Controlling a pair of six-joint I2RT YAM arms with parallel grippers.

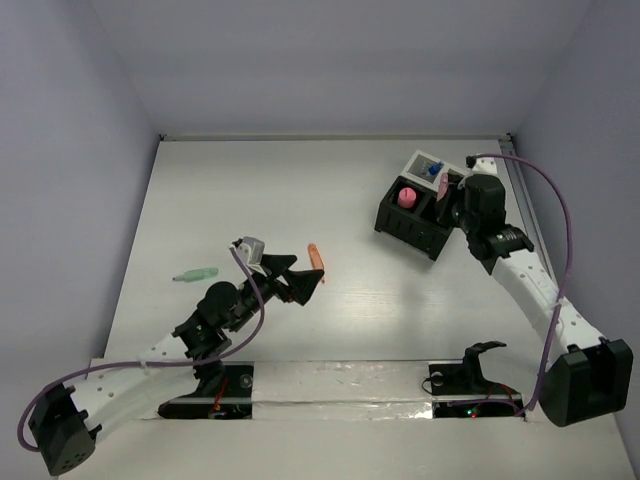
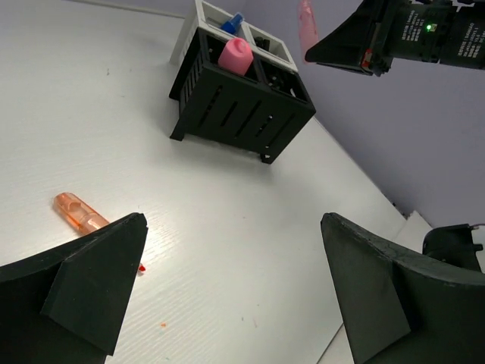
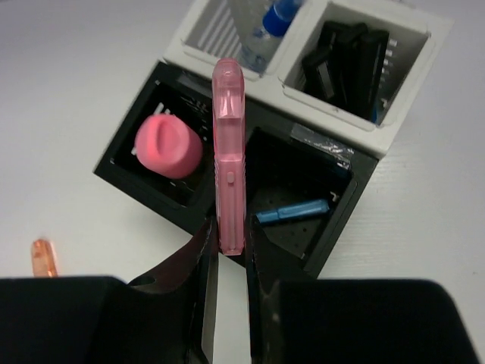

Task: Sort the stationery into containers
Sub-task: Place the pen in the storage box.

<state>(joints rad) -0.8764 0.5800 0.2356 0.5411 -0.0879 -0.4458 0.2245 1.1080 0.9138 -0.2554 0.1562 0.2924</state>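
My right gripper [image 3: 228,227] is shut on a translucent pink marker [image 3: 229,152] and holds it above the black compartment box [image 3: 339,227]; the marker also shows in the left wrist view [image 2: 306,26]. The box holds a pink round-topped piece [image 3: 168,145] on the left and a blue pen [image 3: 292,211] on the right. Behind it, the white box [image 3: 333,121] holds a blue-capped bottle [image 3: 271,23]. My left gripper [image 1: 300,280] is open and empty over the table. An orange marker [image 1: 316,257] lies just beyond it. A green marker [image 1: 195,273] lies to the left.
The white box's right compartment holds dark flat items [image 3: 345,64]. The black box [image 1: 415,215] and white box [image 1: 430,165] stand at the far right, close to the right wall. Small orange specks [image 2: 161,324] mark the table under my left gripper.
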